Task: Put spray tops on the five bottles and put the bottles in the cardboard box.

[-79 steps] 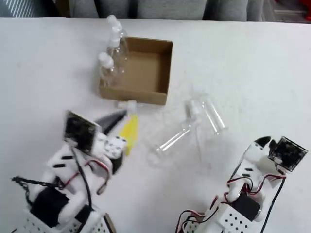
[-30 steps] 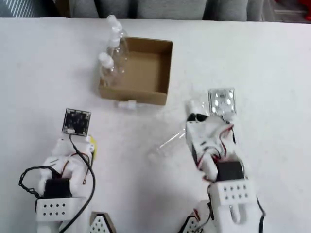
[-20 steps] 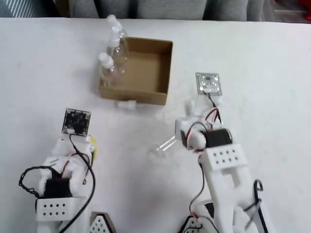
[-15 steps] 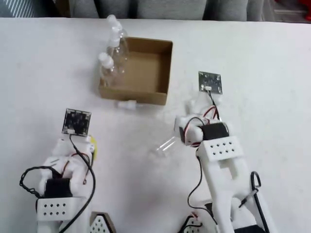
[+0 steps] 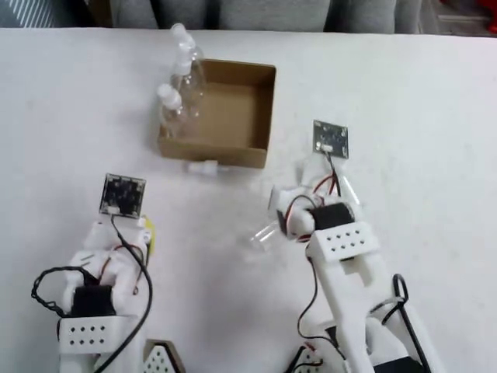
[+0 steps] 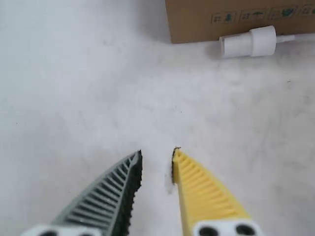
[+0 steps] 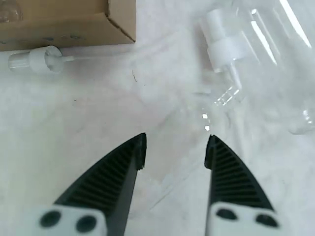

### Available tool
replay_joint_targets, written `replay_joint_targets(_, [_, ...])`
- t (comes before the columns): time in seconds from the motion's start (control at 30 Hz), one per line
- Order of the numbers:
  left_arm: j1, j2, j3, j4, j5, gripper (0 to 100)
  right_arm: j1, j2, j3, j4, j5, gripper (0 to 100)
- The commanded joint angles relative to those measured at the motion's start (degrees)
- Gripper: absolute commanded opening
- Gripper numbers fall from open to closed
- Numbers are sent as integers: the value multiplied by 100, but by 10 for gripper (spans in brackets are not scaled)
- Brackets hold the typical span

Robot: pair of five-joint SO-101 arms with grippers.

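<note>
Right gripper [image 7: 174, 145]: half open, empty. Bottle [image 7: 268, 37] just ahead, outline unclear: likely light, slick, thin-walled; take mid-body. Spray top [image 7: 224, 44] alongside. Left gripper [image 6: 156, 158]: barely parted, empty.

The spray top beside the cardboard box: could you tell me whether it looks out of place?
Yes. The spray top lies on its side on the table, just outside the cardboard box, fitted to no bottle. A clear bottle also lies flat by the right gripper.
</note>
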Motion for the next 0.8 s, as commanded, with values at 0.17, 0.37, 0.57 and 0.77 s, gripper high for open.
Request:
replay_joint_targets(0.17, [-40, -66, -53, -193, -26, 116, 400, -4, 35, -207, -35, 175])
replay_joint_targets(0.37, [-40, -66, -44, -193, -26, 116, 347, 189, 44, -127, -35, 273])
replay_joint_targets(0.57, [-40, -66, -44, -185, -26, 116, -48, 1068, -79, -734, -18, 257])
replay_joint_targets(0.77, [-40, -66, -44, -176, -26, 116, -92, 1455, -255, -760, -9, 255])
